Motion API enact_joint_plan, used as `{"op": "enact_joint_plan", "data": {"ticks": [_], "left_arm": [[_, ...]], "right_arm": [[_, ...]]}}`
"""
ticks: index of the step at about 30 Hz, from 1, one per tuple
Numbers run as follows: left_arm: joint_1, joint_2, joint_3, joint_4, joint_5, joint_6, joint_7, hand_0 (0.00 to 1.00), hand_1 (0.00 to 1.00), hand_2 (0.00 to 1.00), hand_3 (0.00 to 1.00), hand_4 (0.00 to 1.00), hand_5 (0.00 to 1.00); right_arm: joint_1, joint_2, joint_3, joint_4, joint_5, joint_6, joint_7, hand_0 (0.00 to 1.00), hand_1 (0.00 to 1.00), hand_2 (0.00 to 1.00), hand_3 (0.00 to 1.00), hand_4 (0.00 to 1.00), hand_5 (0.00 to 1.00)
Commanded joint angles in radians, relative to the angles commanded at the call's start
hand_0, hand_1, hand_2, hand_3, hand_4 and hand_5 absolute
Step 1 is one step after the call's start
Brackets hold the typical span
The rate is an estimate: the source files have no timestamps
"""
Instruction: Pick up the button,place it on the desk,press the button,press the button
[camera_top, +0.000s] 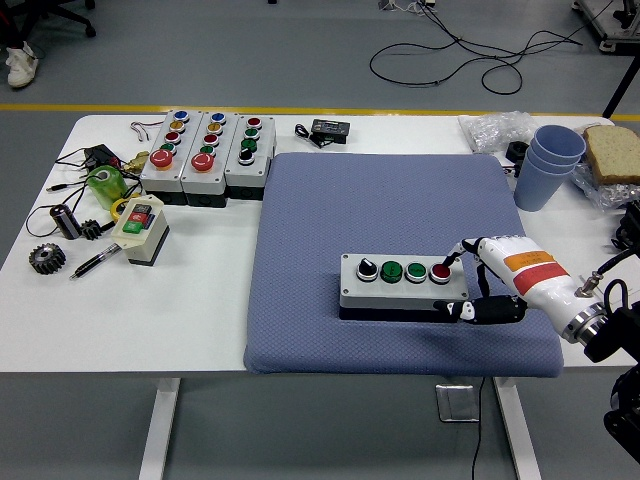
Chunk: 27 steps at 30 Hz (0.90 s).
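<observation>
The grey button box (403, 283) sat on the blue mat (400, 255) covering the white bench (200, 300); the right hand (492, 275), fingers spread and grasping nothing, touched one fingertip to the box's red button (440, 271); its thumb lay along the box's front edge.

The button box (403, 284) lies on the mat (400, 200), near its front edge. Three control boxes (207, 155) stand beside the mat's back left corner; cups (548, 165) stand right of the mat.
</observation>
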Motion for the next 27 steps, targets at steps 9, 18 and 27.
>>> {"op": "enact_joint_plan", "data": {"ticks": [9,18,27], "left_arm": [[-0.002,0.0,0.005,0.0,-0.01,0.002,-0.002,0.596,0.634,0.675,0.546,0.354,0.704],[-0.005,0.0,0.007,0.0,-0.017,0.003,-0.002,0.597,0.633,0.674,0.546,0.353,0.702],[-0.005,0.0,0.005,0.0,-0.016,0.003,-0.003,0.596,0.633,0.674,0.546,0.353,0.699]], "right_arm": [[0.005,0.005,-0.013,-0.012,-0.004,0.021,-0.011,0.067,0.002,0.197,0.58,0.908,0.488],[0.014,0.012,-0.023,-0.023,-0.005,0.046,-0.026,0.068,0.002,0.2,0.581,0.906,0.49],[0.026,0.009,-0.009,0.02,-0.001,0.0,-0.02,0.069,0.002,0.201,0.586,0.906,0.492]]}}
